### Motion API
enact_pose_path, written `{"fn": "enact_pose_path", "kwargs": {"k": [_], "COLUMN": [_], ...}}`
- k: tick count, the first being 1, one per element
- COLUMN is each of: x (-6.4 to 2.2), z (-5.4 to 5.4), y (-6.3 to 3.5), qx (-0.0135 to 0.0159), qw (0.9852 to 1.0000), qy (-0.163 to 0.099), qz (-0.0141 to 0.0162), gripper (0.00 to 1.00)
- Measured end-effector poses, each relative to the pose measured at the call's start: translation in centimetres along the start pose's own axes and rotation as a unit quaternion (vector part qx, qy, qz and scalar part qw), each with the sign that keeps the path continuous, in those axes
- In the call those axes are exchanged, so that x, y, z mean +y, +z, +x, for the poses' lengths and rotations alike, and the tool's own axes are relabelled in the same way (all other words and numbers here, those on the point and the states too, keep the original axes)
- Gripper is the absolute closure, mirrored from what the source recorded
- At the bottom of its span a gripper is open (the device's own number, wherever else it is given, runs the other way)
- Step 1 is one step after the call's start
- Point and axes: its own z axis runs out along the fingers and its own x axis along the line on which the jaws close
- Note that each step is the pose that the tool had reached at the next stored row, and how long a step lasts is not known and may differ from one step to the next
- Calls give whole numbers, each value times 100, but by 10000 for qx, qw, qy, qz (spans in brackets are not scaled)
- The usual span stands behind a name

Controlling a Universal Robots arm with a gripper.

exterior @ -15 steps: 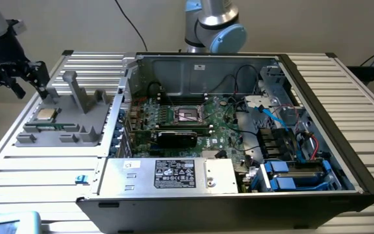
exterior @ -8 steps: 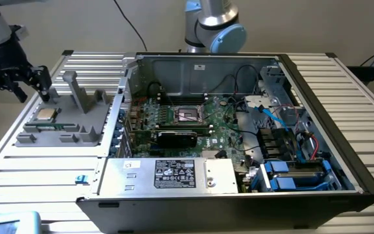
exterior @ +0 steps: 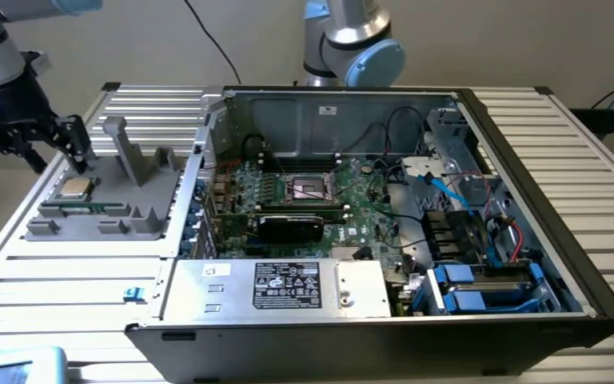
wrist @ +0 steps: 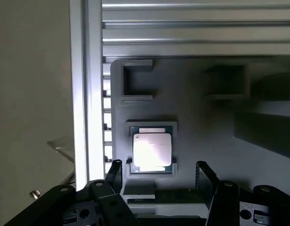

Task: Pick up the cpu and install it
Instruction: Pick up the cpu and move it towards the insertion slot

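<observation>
The cpu (exterior: 76,189) is a small silvery square chip lying flat in a recess of the grey holder tray (exterior: 125,204), on the exterior view's left. My gripper (exterior: 55,154) hangs above and slightly behind it, apart from it. In the wrist view the cpu (wrist: 152,150) rests in its framed pocket, and my gripper (wrist: 158,175) is open, with the two black fingertips (wrist: 114,170) standing wide on either side and holding nothing. The motherboard's dark square socket (exterior: 309,188) lies inside the open computer case (exterior: 520,144).
The grey holder tray has tall upright posts (exterior: 121,148) close beside my gripper. The case's metal wall (exterior: 209,152) rises between the tray and the motherboard. A power supply (exterior: 281,286), cables (exterior: 446,188) and blue drive bays (exterior: 478,288) crowd the case. A second arm's base (exterior: 352,48) stands behind.
</observation>
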Motion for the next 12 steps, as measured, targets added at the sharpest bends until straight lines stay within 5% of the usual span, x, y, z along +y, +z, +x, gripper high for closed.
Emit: {"fn": "enact_pose_path", "kwargs": {"k": [12], "x": [-3], "z": [0], "y": [114], "qx": [12], "qw": [10000], "qy": [-54], "qz": [-20], "gripper": [26]}}
